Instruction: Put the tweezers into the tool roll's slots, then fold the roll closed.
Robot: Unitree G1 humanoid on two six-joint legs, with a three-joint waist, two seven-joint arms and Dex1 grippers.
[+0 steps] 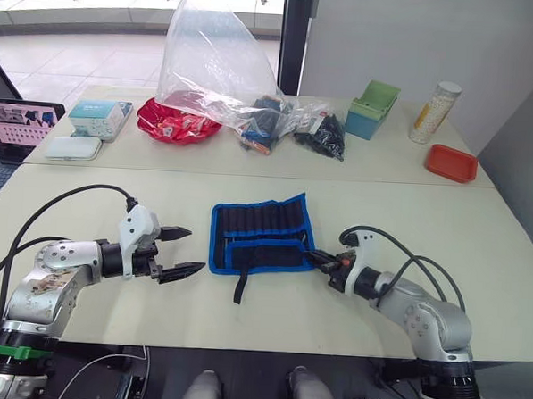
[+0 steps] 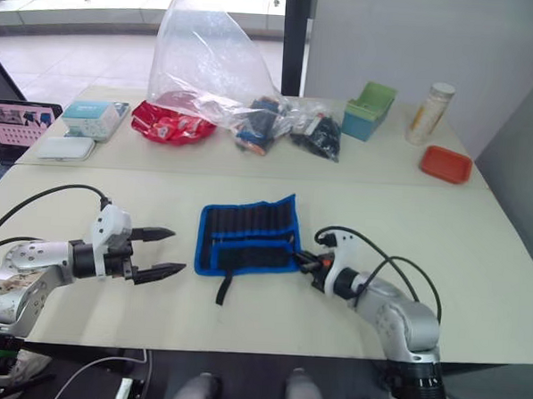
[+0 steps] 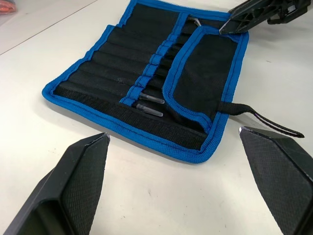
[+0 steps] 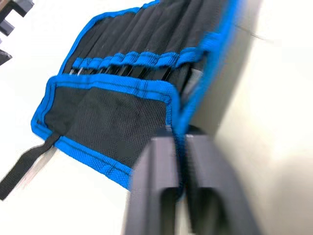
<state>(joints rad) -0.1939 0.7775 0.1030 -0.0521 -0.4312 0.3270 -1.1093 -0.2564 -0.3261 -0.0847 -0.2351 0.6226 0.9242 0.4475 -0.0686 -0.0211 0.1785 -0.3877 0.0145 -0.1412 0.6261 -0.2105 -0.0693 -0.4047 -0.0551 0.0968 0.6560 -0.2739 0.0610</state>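
tool roll [image 1: 263, 235] lies on the table [image 1: 479, 237] between both grippers, bags [image 1: 221, 81] behind it

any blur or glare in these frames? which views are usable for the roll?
Right wrist view: motion blur, the right hand smeared, the tool roll soft. Left wrist view: sharp, the slots legible, left hand's fingers crisp. Eye views: even light, bright windows behind, the plastic bag glary.

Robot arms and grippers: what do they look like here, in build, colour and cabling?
Both arms are silver-grey metal with black joints and looping black cables. The left gripper has a white housing and two black pointed fingers with textured pads. The right gripper has matching black fingers.
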